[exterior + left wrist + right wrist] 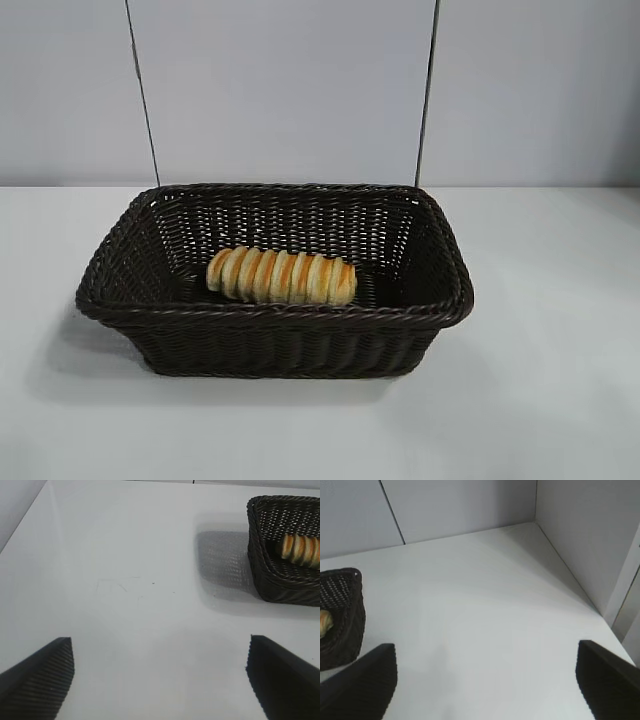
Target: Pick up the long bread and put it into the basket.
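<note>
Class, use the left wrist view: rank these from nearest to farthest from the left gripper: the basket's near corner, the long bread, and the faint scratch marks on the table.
From the left gripper, open over bare table:
1. Faint scratch marks, on the table ahead of the fingers.
2. Near corner of the basket, off to one side.
3. Long bread, lying inside the basket beyond that corner.

Long bread (pixel 282 276): golden-tan elongated loaf with spiral ridges and orange-brown stripes, lying on its side lengthwise on the floor of the basket (pixel 275 315), near the middle. Basket: large rectangular dark brown woven wicker, flared sides, braided rim, upright on the white tabletop, nothing else inside it.
</note>
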